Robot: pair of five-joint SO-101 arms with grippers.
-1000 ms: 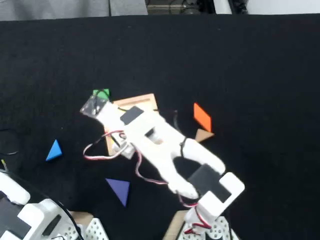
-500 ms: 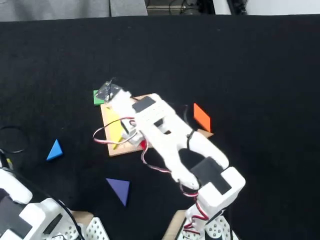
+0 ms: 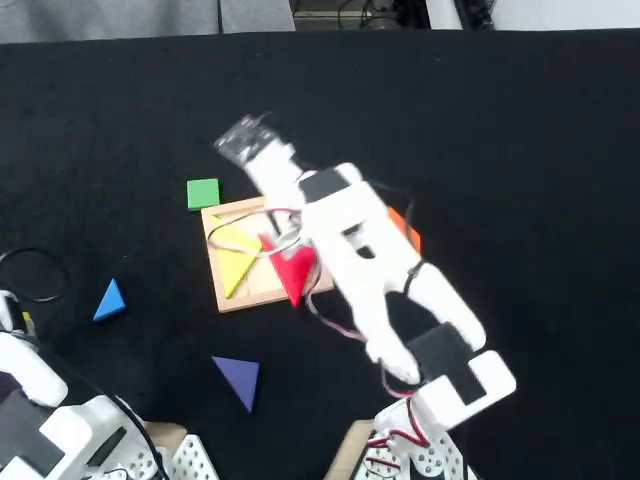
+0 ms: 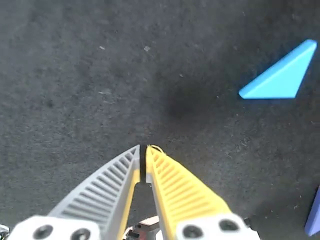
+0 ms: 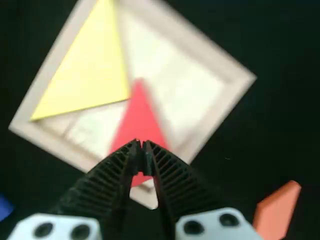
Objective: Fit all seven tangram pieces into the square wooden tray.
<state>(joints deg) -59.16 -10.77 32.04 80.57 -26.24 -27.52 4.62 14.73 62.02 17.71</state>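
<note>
Observe the square wooden tray (image 3: 250, 299): pale wood with a raised rim, resting on the black, felt-like surface (image 3: 520, 130). Two flat, smooth pieces lie in it. The yellow triangle (image 3: 235, 262) sits inside the rim. The red triangle (image 3: 293, 272) lies beside it, long axis running toward the arms, one corner over the rim. The right end effector (image 5: 143, 146), with ribbed black fingers pressed together, hangs above the tray. The left end effector (image 4: 144, 149) is also together, near the light blue triangle (image 4: 280, 77)

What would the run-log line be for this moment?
tray holds yellow triangle, red triangle | green square beside tray | right gripper shut, empty | left gripper shut, empty
</note>
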